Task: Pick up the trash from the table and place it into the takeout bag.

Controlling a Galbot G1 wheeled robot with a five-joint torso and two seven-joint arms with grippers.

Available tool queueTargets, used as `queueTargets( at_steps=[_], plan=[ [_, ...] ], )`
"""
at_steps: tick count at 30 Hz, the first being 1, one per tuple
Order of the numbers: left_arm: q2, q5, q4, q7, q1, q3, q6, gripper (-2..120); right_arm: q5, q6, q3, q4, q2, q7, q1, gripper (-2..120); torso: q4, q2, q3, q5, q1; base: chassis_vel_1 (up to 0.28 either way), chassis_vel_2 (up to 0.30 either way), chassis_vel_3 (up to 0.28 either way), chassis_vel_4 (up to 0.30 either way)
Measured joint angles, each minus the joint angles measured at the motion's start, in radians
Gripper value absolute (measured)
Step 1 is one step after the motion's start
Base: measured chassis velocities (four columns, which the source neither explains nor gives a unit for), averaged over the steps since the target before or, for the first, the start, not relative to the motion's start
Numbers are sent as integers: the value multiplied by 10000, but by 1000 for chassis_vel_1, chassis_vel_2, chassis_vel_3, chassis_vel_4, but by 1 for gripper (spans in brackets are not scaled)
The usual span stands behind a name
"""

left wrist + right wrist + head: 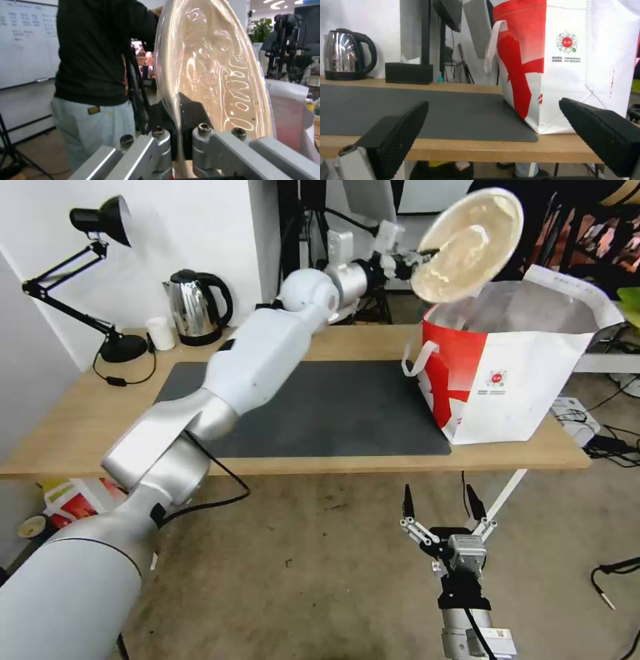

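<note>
Nearest, the right gripper [440, 505] hung in front of the bench [80, 427] edge, fingers spread and empty. Farther off, the left gripper [417, 255] pinched the bowl [467, 243] by its rim, tilted above the open bag [520, 380]. The bowl looked light, thin and slick, so a rim grip seemed likely to slip.

Tan round lidded bowl [469, 243], white takeout bag [517, 373] with red panel, dark grey mat [333, 410] on light-wood table [67, 427]
</note>
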Motion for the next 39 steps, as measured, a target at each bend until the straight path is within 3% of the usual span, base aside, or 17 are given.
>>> queueTargets(
  at_steps=[5, 8, 12, 27, 39],
  plan=[
    [-441, 423, 817, -18, -193, 188, -176, 0, 0, 0, 0, 0, 0, 0, 0, 100, -4, 0, 0, 1, 0, 0, 0, 0, 0],
    [-469, 488, 925, -169, -237, 292, -255, 0, 0, 0, 0, 0, 0, 0, 0, 100, -2, 0, 0, 0, 0, 0, 0, 0, 0],
    [-472, 601, 1184, -677, -304, 532, -571, 0, 0, 0, 0, 0, 0, 0, 0, 100, 1, 0, 0, -2, -1, 0, 0, 0, 0],
    [-457, 369, 1164, -1570, -520, 1140, -732, 0, 0, 0, -1, 0, 0, 0, 0, 100, -1, 0, 0, -2, -1, 0, 0, 0, 0],
    [-459, 246, 1016, -1745, -557, 1553, -801, 0, 0, 0, -1, 0, 0, 0, 0, 100, -1, 0, 0, -1, 0, 0, 0, 0, 0]
  ],
)
